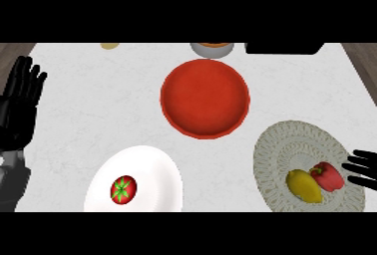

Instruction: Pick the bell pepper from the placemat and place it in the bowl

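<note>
1. The left hand (19, 107) shows at the bench's left edge, fingers straight and pointing up, released and resting with nothing in it.
2. The bench (95, 99) has a pale, marbled top that carries everything else.
3. A white plate (147, 172) lies near the front edge, left of the middle, cut off by the view's lower edge.
4. A tomato (123, 189) with a green star-shaped top sits on the left part of that plate.
5. A small tan thing (109, 46) shows at the back edge, mostly cut off; what it is cannot be told.
6. The red bowl (205, 97) stands in the middle of the bench toward the back, with nothing inside it.
7. Just behind the bowl, a grey pot (213, 49) with something orange in it sits at the back edge.
8. A black object (283, 48) lies at the back edge, right of the pot.
9. The round, pale woven placemat (294, 144) lies toward the front right corner.
10. A yellow fruit (303, 186) lies on the front part of the placemat.
11. The red pepper (327, 175) lies on the placemat, touching the yellow fruit's right side, well apart from the bowl.
12. The right hand (362, 169) comes in from the right edge, fingers straight and spread toward the pepper, released, fingertips just beside it and not curled round it.
</note>
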